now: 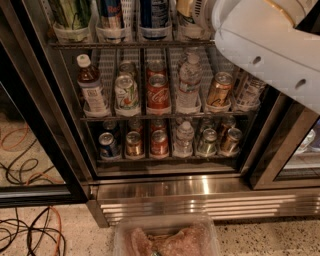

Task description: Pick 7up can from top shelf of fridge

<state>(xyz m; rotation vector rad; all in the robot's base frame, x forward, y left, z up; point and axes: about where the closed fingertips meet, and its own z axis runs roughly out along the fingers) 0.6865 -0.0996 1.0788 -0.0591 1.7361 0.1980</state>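
The fridge (200,192) stands open in front of me, with wire racks of cans and bottles. The top shelf (131,45) runs along the upper edge, its clear cup holders holding a leafy-striped green can (73,12), a blue-and-silver can (111,11) and a dark blue can (154,12). The 7up can does not show; it is hidden or out of view. My white arm (270,45) fills the upper right and reaches toward the right end of that shelf. My gripper is out of sight behind the arm at the top edge.
The middle rack holds a brown bottle (91,85), a small white can (126,92), a red cola can (158,92) and a water bottle (189,80). A clear tub of pinkish stuff (167,239) is at the bottom. Cables (30,230) lie on the floor at left.
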